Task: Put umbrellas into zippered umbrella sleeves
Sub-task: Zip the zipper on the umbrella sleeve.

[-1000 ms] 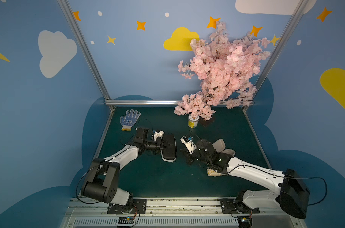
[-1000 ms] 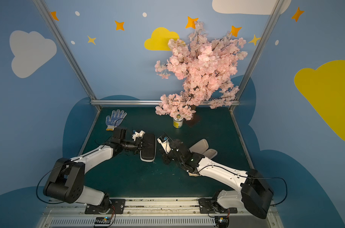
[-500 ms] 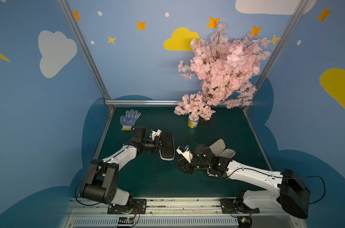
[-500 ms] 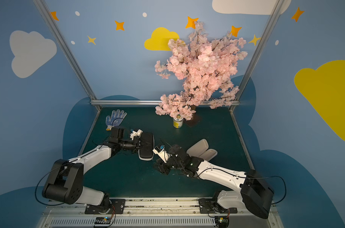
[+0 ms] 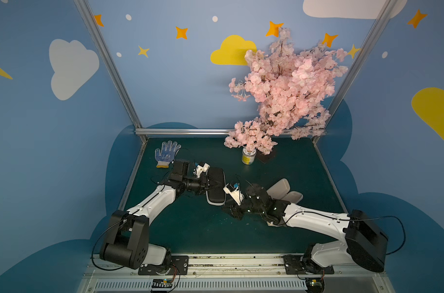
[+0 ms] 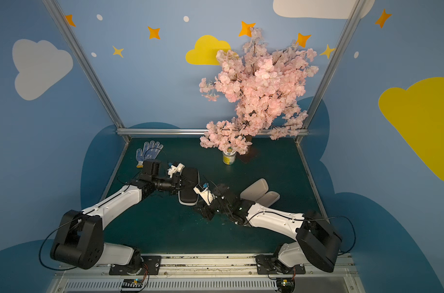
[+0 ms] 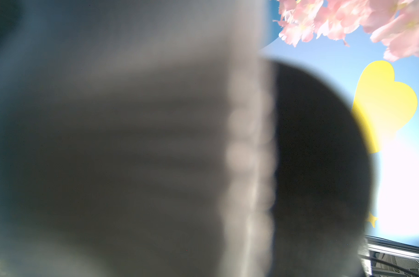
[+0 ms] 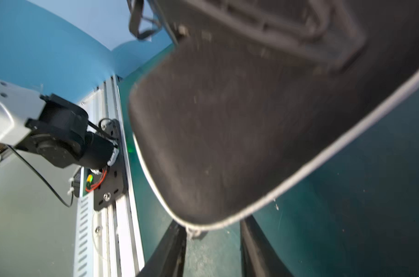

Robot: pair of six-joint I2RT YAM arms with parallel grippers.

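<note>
Fingers on the right gripper are spreading back open and moving in empty, black sleeve now hanging just past their tips. Left gripper is still pinching that sleeve's edge. Guessing it's lining up to grip the sleeve.

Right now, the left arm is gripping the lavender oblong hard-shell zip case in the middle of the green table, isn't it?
Not quite: the left gripper grips the black oblong hard-shell zip case, not the lavender one, as both top views show. The lavender case lies open behind the right arm.
</note>
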